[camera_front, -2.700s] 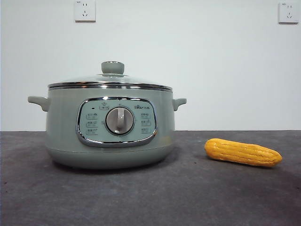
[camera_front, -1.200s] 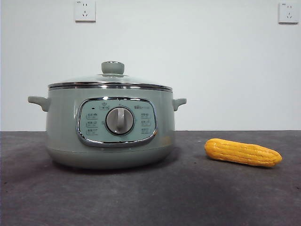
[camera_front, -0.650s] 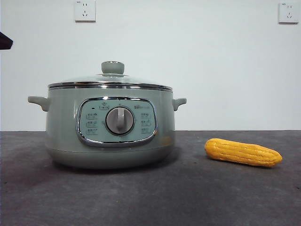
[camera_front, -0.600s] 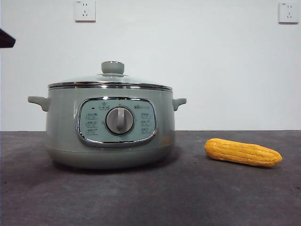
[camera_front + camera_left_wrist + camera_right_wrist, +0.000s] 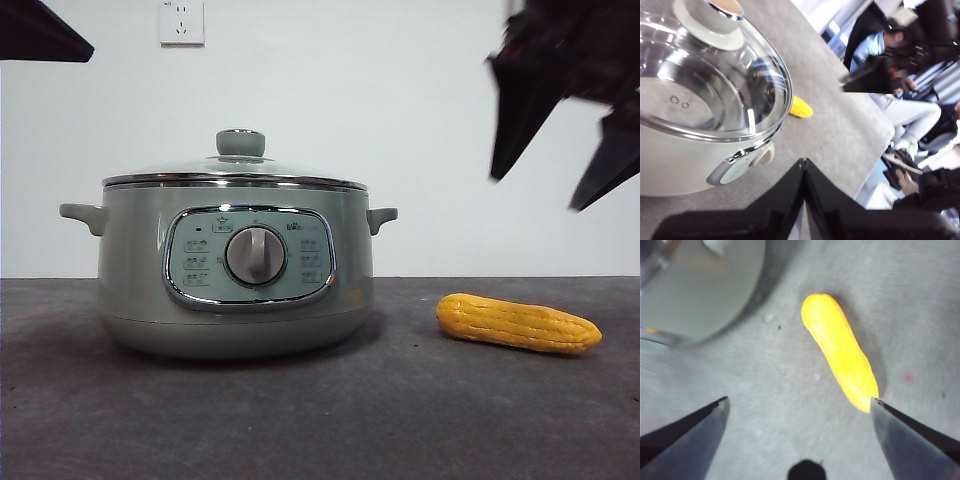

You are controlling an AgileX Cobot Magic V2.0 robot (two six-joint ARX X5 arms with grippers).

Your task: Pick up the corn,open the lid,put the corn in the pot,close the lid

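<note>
Right pincer is held spread wide, grasping nothing, above the corn, which lies below it on the tabletop, evidently for pickup. Left pincer is clenched beside the lidded pot.

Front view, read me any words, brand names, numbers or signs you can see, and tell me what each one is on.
No text can be read with certainty.
Pot control panel: a small brand mark above and to the right of the dial, too small to read.
Control panel: button labels on both sides of the dial, too small to read.
Wall socket: tiny marking above it, illegible.
Corn: no text.
</note>
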